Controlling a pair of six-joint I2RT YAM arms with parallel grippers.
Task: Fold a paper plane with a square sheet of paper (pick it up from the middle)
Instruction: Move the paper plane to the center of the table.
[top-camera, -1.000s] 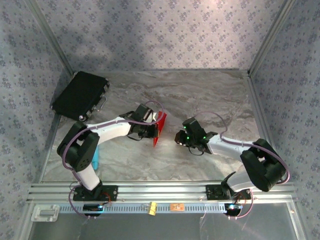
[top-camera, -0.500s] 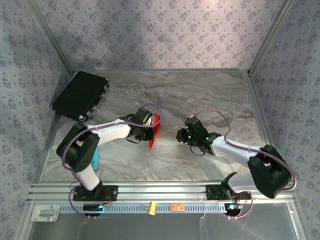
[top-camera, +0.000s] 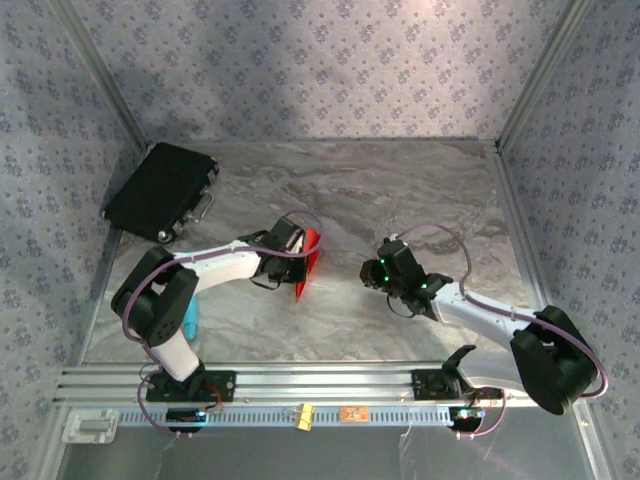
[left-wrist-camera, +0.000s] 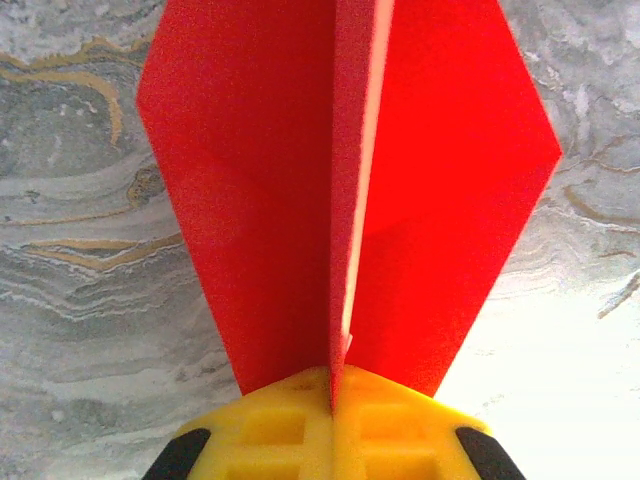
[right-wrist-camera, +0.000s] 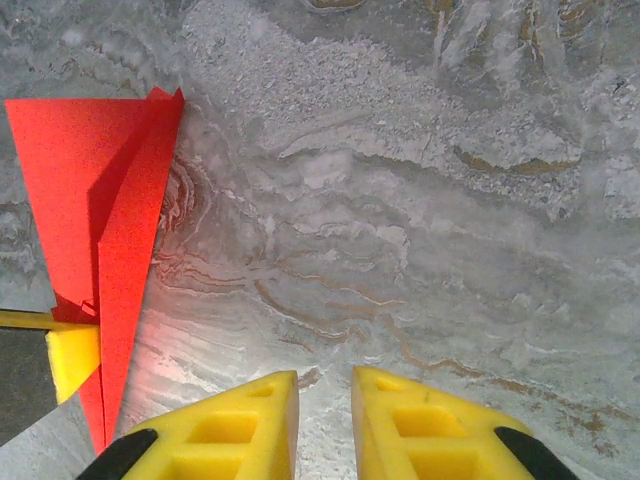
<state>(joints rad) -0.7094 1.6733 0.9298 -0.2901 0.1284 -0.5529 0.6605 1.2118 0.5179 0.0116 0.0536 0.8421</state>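
The table (top-camera: 430, 190) is grey and marble-veined, boxed in by walls (top-camera: 330, 70) papered with a small flower print. A black case (top-camera: 160, 190) lies at its far left corner. Near the middle, the left gripper (left-wrist-camera: 333, 400) has its yellow fingers pinched tight on the paper plane (left-wrist-camera: 250, 200), clamping it by the centre ridge (the two red flaps spread away to either side). From overhead the plane stands on edge at the tip of the left arm. I think it is resting on the table, though that angle doesn't make it sure. The right gripper (right-wrist-camera: 325, 400) hovers a little to the right, apart from the paper. Its fingers are parted by a narrow gap with nothing between them. From its wrist camera the plane shows as a long red dart, off to the left.
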